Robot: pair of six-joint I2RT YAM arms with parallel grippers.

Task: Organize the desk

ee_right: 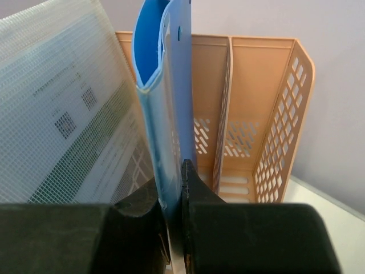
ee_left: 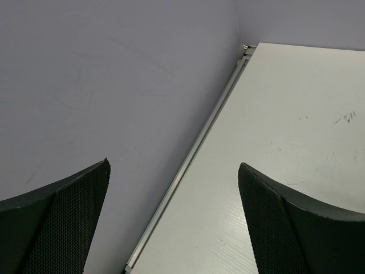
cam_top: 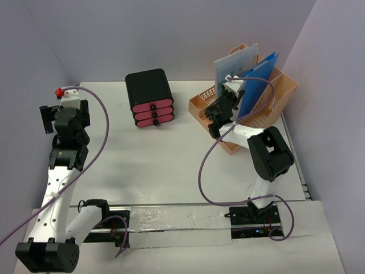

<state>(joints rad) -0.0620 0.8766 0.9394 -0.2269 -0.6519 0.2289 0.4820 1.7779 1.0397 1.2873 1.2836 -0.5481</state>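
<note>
The white desk (cam_top: 165, 165) fills the top view. My right gripper (cam_top: 219, 109) is shut on a blue folder (cam_top: 258, 85) that stands upright in the peach-orange mesh file rack (cam_top: 285, 91) at the back right. In the right wrist view the blue folder (ee_right: 165, 85) runs up from between my closed fingers (ee_right: 194, 188), with a translucent mesh document pouch (ee_right: 63, 103) to its left and an empty slot of the rack (ee_right: 256, 114) to its right. My left gripper (cam_top: 48, 117) is open and empty, raised at the desk's left edge (ee_left: 188, 160).
A black drawer box with pink drawers (cam_top: 150, 97) stands at the back centre. Pale purple walls (ee_left: 102, 85) close in on the left, back and right. The pouch (cam_top: 234, 65) leans in the rack behind the folder.
</note>
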